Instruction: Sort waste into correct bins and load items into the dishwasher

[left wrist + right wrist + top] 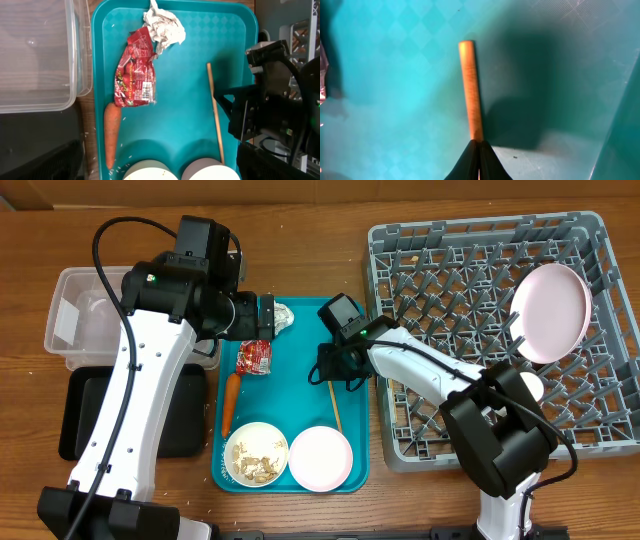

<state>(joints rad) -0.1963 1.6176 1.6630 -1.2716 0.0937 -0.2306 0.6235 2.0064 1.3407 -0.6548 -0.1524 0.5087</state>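
Right end effector (pixel 479 152): the two fingers are pressed together on the far part of one wooden chopstick (pixel 471 90), and almost no gap shows between them.
Chopstick: it lies low over the right part of the teal tray (pixel 180 90) and points from near to far (only one stick is to be seen).
Left end effector (pixel 268 317): it hangs over the far end of the teal tray, just beside the foil ball (pixel 162 27). Its fingers show wide apart in its own wrist view, but from above the gap is hidden. So it is wide open and has hold of nothing.
Foil ball: crumpled, it sits at the far end of the teal tray.
Snack wrapper (pixel 135 75): red and silver, it lies flat on the tray, and its far end touches the foil ball.
Carrot (pixel 112 135): it lies along the left wall of the tray, on the near side of the wrapper.
Bowls: two white bowls stand at the near end of the tray. The left bowl (pixel 256 453) has beige crumbs in it. The right bowl (pixel 320 457) looks bare inside.
Plate (pixel 550 312): it stands tilted on its edge among the pegs, in the far right part of the grey dish rack (pixel 430 280).
Bins: the clear tub (pixel 85 315) is at the far left of the desk (pixel 300 210). The black tray (pixel 72 418) is just on its near side.
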